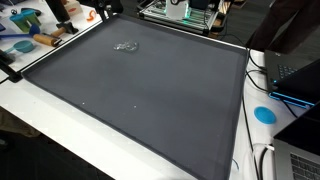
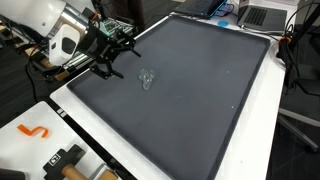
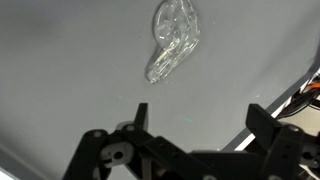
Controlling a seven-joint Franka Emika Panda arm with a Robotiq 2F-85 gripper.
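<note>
One clear crumpled plastic wrapper [image 2: 147, 78] is the thing to watch. It lies on the dark grey mat [image 2: 200, 110], near the mat's edge on the robot's side and well away from the other three edges. Left to right in an exterior view: an orange hook-shaped piece [image 2: 35, 130] on the white table [image 2: 12, 145], off the mat's near corner. Then comes the Robotiq gripper [image 2: 112, 58], hovering over the mat's edge, and the wrapper lies near it, not touching. Wrist view now: fingers [image 3: 136, 120] spread wide, nothing between them, and the wrapper [image 3: 172, 42] is ahead on bare mat. Off the mat's right edge in an exterior view, a blue disc [image 1: 264, 114] sits on the table near a laptop [image 1: 300, 75].
</note>
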